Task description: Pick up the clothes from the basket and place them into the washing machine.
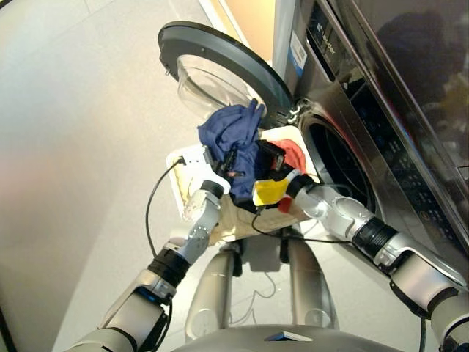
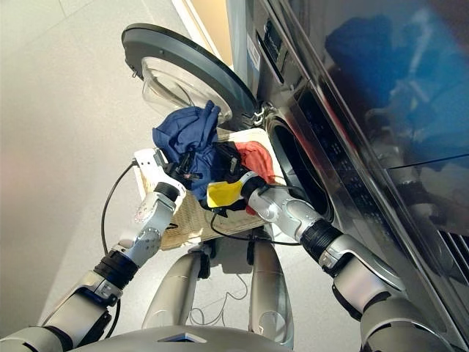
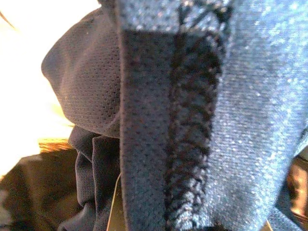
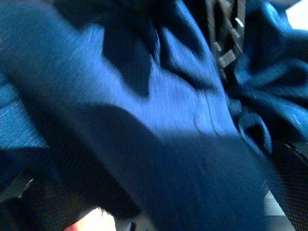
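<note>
Pale floor tiles surround the cream basket [image 2: 183, 220] at the washing machine [image 2: 308, 147], where your left gripper [image 1: 223, 167] lifts the navy garment [image 1: 233, 130], grip hidden; next, swing it right into the drum [image 1: 341, 167].

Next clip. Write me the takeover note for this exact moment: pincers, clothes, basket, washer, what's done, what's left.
Left pincer: buried in the navy garment, which is bunched and raised above the basket; its grip is hidden by cloth.
Right pincer: also at the pile, against the navy cloth; grip hidden.
Coral garment lies in the basket beside the drum opening.
Washing machine door stands open.
Done: navy garment lifted.
Left: carry it into the drum, then the rest.
</note>
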Robot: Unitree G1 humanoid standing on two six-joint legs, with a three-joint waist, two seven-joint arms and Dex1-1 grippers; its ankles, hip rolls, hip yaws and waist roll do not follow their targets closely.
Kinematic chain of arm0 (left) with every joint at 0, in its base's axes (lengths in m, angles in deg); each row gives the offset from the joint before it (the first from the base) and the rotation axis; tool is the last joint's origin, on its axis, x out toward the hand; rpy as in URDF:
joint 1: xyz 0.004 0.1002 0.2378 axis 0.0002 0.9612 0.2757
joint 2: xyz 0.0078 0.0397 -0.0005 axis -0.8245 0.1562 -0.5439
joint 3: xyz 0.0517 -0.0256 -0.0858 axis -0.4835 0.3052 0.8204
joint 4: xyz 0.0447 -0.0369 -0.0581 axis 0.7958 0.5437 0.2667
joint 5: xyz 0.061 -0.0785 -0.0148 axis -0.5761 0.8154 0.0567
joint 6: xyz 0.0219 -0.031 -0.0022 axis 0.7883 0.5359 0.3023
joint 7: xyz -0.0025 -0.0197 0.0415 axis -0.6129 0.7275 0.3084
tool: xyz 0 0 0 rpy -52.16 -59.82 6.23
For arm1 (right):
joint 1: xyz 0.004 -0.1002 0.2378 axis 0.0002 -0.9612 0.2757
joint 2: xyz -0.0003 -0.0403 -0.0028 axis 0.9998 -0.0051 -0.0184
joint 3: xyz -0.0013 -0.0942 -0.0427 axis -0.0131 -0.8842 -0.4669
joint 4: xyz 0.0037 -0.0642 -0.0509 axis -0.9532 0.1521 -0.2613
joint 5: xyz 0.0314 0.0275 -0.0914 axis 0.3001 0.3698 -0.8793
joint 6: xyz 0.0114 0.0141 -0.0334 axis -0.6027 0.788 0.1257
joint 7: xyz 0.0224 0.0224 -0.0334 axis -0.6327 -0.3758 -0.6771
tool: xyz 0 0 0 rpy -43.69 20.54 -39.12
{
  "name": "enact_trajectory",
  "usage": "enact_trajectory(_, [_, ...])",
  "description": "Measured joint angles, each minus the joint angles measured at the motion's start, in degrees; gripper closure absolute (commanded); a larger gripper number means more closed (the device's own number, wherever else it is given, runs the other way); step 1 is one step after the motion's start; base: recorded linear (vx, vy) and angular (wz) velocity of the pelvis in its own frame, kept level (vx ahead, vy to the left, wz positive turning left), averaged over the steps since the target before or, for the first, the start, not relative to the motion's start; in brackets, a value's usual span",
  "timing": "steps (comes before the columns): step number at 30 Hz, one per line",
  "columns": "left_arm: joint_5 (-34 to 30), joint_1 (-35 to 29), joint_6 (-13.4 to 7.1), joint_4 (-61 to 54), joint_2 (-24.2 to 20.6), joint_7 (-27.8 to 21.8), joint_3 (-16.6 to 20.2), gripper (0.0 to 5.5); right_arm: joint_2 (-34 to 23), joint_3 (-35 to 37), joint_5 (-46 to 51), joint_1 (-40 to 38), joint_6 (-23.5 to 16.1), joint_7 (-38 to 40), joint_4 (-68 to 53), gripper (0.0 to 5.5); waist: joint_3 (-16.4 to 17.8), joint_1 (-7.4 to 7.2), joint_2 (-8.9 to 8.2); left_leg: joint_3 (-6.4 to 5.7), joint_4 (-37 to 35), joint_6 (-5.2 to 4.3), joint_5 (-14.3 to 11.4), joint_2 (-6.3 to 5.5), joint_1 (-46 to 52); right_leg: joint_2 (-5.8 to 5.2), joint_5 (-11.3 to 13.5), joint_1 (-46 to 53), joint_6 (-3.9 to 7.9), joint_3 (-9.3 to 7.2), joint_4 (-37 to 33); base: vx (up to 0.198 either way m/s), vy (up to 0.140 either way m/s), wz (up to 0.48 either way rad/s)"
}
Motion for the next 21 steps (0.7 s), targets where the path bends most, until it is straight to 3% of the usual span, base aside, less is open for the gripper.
enact_trajectory(5, [3.0,0.01,0.88,-0.78,-0.6,-0.56,-1.87,5.5,0.19,-1.15,-1.05,1.45,0.76,1.14,2.09,0.0,-0.72,0.77,1.13,-0.13,0.07,-0.02,0.01,-0.02,-0.81,-0.03,-0.02,-0.79,-0.02,0.01,0.06,0.0,0.0,0.0])
enact_trajectory(6, [3.39,0.01,1.22,-1.08,-0.78,-0.84,-1.89,5.5,0.45,-1.21,-1.04,1.48,0.8,1.28,2.18,2.46,-0.78,0.83,1.23,-0.13,0.05,-0.02,0.02,-0.01,-0.84,-0.02,-0.02,-0.85,-0.02,-0.01,0.06,0.0,0.0,0.0])
enact_trajectory(7, [3.55,0.0,1.35,-1.32,-1.38,-0.94,-2.0,5.5,0.81,-1.22,-1.03,1.48,0.86,1.47,2.29,5.5,-0.81,0.76,1.28,-0.13,0.03,-0.03,0.02,-0.01,-0.84,-0.01,-0.03,-0.85,-0.02,0.0,0.06,0.0,0.0,0.0])
enact_trajectory(11, [4.56,0.16,1.91,-1.67,-2.88,-0.95,-2.57,5.5,1.07,-1.05,-0.96,1.52,1.05,2.45,2.43,5.5,-0.83,0.75,1.3,-0.13,0.06,-0.03,0.02,-0.2,-0.84,0.01,-0.02,-0.86,-0.02,0.01,0.09,0.0,0.0,0.0])
enact_trajectory(12, [4.58,0.18,2.09,-1.69,-3.39,-0.96,-2.57,4.96,1.06,-1.05,-0.92,1.51,1.18,2.47,2.63,5.5,-0.84,0.75,1.3,-0.13,0.08,-0.02,0.01,-0.22,-0.84,0.01,-0.02,-0.86,-0.02,0.02,0.1,0.0,0.0,0.0])
enact_trajectory(13, [4.64,0.2,2.34,-1.84,-4.03,-1.16,-2.63,3.15,1.06,-1.05,-0.86,1.5,1.4,2.47,2.78,5.5,-0.85,0.74,1.3,-0.13,0.1,-0.02,0.02,-0.31,-0.85,0.02,-0.02,-0.86,-0.02,0.04,0.11,0.0,0.0,0.0])
enact_trajectory(14, [4.62,0.22,2.41,-1.87,-4.42,-1.39,-2.73,0.0,1.06,-1.04,-0.85,1.5,1.43,2.48,2.96,5.5,-0.92,0.74,1.31,-0.13,0.1,-0.02,0.01,-0.31,-0.85,0.01,-0.02,-0.86,-0.01,0.05,0.11,0.0,0.0,0.0])
enact_trajectory(19, [4.84,0.43,2.51,-2.1,-3.97,-2.97,-4.12,0.0,1.24,-0.91,0.3,0.88,0.77,2.61,2.93,5.5,-2.38,0.7,1.27,-0.13,0.15,-0.01,0.01,-0.54,-1.76,0.02,-0.03,-1.7,0.0,0.09,0.14,0.0,0.0,0.0])
enact_trajectory(21, [5.4,0.62,2.58,-2.01,-3.93,-3.0,-2.78,0.0,1.98,-0.14,2.15,-0.44,0.48,2.9,2.83,5.5,-2.41,0.57,1.29,-0.09,0.16,-0.01,0.01,-0.51,-1.77,0.01,0.0,-1.75,-0.03,0.11,0.15,0.0,0.0,0.0])
